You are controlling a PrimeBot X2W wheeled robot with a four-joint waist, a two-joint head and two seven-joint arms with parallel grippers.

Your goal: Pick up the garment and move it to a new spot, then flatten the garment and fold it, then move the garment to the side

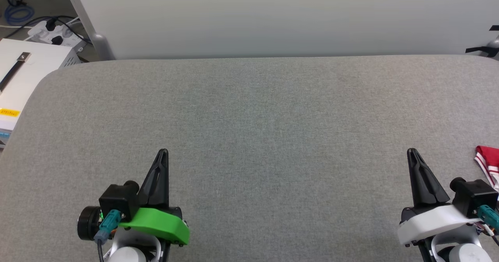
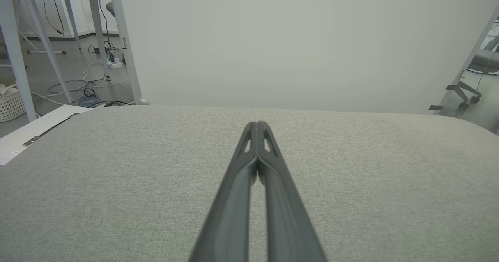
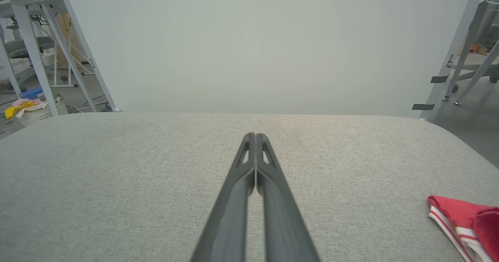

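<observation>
The garment (image 1: 488, 162) is a red cloth with red-white striped trim, lying at the far right edge of the grey table (image 1: 249, 137); only a corner of it shows. In the right wrist view the garment (image 3: 466, 221) lies at the lower right. My right gripper (image 1: 412, 153) is shut and empty, just left of the garment and apart from it; its tips (image 3: 254, 136) meet above bare fabric. My left gripper (image 1: 163, 153) is shut and empty at the lower left, its tips (image 2: 256, 124) closed over the table.
A pale panel (image 1: 273, 16) stands behind the table's far edge. A white box (image 1: 23, 75) and a power strip with cables (image 1: 50, 30) sit off the left corner. Laundry baskets (image 3: 37, 112) stand on the floor to the left.
</observation>
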